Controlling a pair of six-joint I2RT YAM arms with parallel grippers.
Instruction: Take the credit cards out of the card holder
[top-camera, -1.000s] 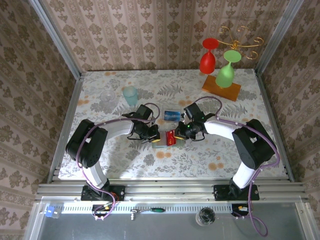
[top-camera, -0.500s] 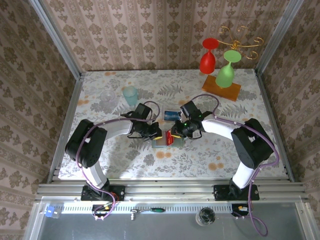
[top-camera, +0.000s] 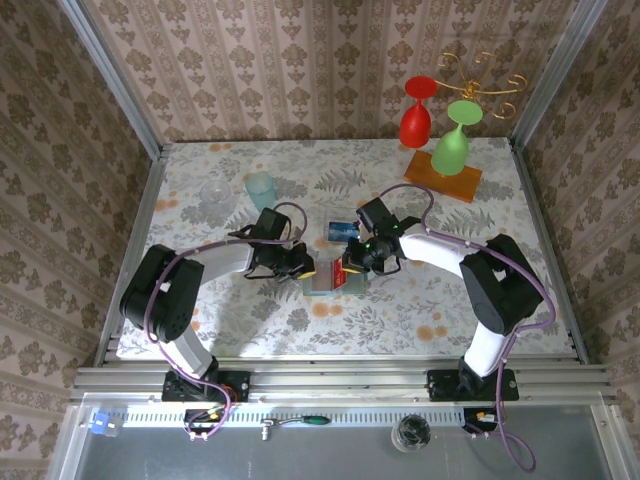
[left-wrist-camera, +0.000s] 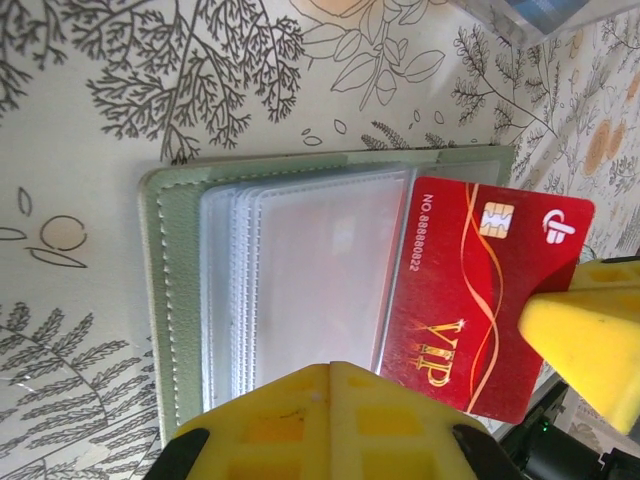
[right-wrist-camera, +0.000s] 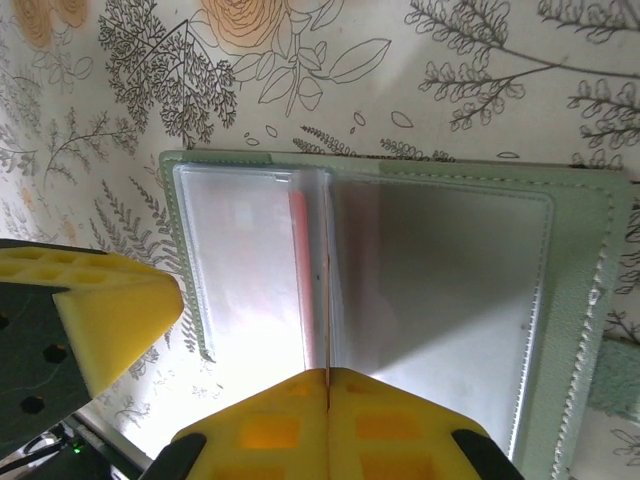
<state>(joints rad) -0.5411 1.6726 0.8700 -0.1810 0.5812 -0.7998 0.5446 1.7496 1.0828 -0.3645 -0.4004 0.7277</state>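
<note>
Right pincer (right-wrist-camera: 327, 385) clamped shut on red card (left-wrist-camera: 470, 290), mostly out of holder (left-wrist-camera: 160, 300) toward 3 o'clock. Left pincer (left-wrist-camera: 330, 385) closed, just above holder. Imo pull straight along sleeve, slow, keep holder still. Card thin, glossy plastic. Clear sleeves look slippery, grey-green cover soft, stitched.

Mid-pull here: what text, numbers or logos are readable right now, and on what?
"VIP": gold letters on the red card.
"NO.88888022": white print along that card's edge, last digits unsure.
White emblem in its corner: a logo, no words.
Blue card: too small to read.
</note>
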